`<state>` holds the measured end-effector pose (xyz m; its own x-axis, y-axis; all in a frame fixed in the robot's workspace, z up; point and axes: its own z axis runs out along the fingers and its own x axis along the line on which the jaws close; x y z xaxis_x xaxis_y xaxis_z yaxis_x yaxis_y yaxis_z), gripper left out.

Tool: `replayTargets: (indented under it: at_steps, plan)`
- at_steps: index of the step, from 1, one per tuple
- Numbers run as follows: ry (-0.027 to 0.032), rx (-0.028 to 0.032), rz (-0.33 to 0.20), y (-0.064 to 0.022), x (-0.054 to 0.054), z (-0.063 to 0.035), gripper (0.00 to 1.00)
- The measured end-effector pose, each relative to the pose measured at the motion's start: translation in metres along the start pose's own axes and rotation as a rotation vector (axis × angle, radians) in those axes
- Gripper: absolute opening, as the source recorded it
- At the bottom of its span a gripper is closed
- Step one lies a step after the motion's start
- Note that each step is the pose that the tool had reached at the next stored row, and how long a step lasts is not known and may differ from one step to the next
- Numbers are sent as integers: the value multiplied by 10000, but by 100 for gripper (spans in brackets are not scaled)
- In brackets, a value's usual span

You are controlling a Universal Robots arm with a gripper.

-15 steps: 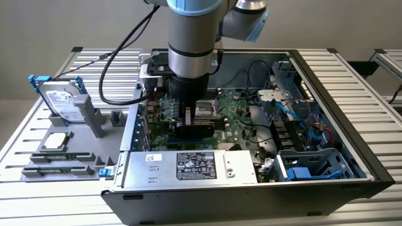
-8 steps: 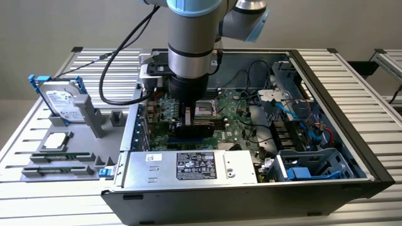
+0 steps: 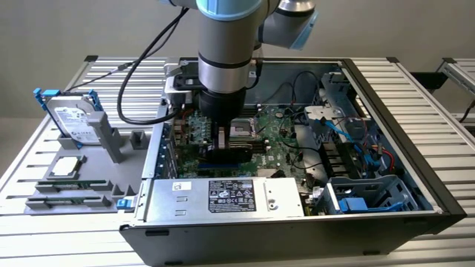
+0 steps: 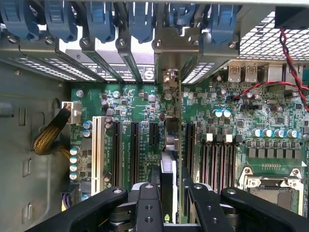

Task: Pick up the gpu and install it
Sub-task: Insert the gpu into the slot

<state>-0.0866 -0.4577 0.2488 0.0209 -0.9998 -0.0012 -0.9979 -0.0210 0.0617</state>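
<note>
Power supply (image 3: 222, 196) with its label sits nearest in the exterior view, along the near wall of the open computer case (image 3: 415, 167). Behind it the arm reaches straight down into the case, hand (image 3: 223, 146) low over the motherboard (image 3: 278, 130), close to the CPU socket (image 3: 245, 129). Gpu (image 3: 224, 139) reads as a dark thin edge-on card between the fingers, roughly upright, at board level. On the exterior view's left, a grey fixture (image 3: 74, 189) on the slatted counter (image 3: 52, 239) carries the hard drive (image 3: 73, 119) with blue rails, a CPU chip (image 3: 65, 165) and memory sticks (image 3: 70, 185); all well apart from the hand. Wrist view: black fingers (image 4: 145, 203) nearest the lens, closed on the gpu (image 4: 170, 159), seen edge-on running away from the camera toward the rear slot covers (image 4: 111, 60). Its silvery bracket (image 4: 169, 53) stands up at the back wall between the blue retention clips (image 4: 140, 19). Card lines up with a black expansion slot, neighbours (image 4: 133, 150) on either side empty. Cannot tell whether the edge connector is fully seated. Judgement: pick-up done, insertion step in hand. Next move calls for a straight push along the slot with the card kept vertical and bracket tracking its opening; any tilt risks jamming.
</note>
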Motion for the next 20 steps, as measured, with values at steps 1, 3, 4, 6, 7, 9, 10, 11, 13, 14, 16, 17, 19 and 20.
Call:
replayTargets:
  at_steps: [1, 3, 4, 6, 7, 9, 10, 11, 13, 14, 16, 17, 19, 20]
  plan:
    - [0, -2, -3, 0, 0, 3, 27]
    - [1, -7, -8, 0, -1, 8, 27]
    - [-3, -8, -11, 0, -1, 12, 27]
    - [-1, -16, -15, 0, -1, 17, 27]
    - [2, -21, -17, 0, -1, 19, 27]
    - [1, -26, -21, 1, -1, 26, 27]
    - [2, -32, -24, 1, -1, 28, 27]
    - [0, -36, -26, 1, -2, 31, 27]
    - [-1, -41, -34, 1, -2, 36, 27]
    - [1, -43, -39, 1, -2, 38, 27]
    - [3, -44, -50, 0, -3, 39, 27]
    - [3, -44, -56, 0, -3, 40, 27]
    - [1, -43, -66, 0, -4, 41, 27]
    - [-17, -36, -72, -1, -6, 47, 28]
